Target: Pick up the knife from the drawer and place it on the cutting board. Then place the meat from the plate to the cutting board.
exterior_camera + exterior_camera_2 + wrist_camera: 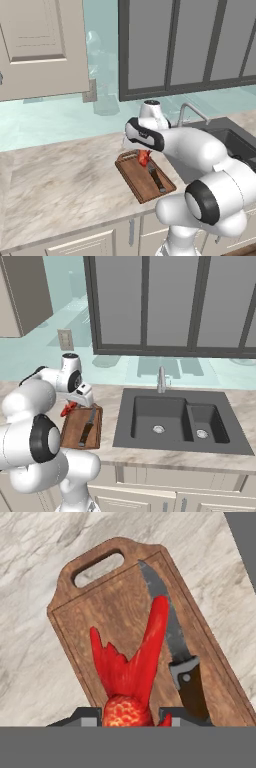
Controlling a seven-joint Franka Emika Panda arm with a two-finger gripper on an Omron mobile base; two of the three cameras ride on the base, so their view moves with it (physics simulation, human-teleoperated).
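You see one cutting board (120, 627) at the centre of the hand view, bearing one knife (175, 647) to its right and one piece of meat (135, 667) at lower centre. You count one sink (175, 418) with two basins at centre right of the right base view, and one faucet (161, 380) above it.

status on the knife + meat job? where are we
Knife step looks done: the knife lies flat on the cutting board, free of the gripper. In hand: the meat sits between the fingers, held above the board; the right base view shows it by the board's far end. Left: lower it onto the board beside the knife and let go. The plate and drawer are out of frame.
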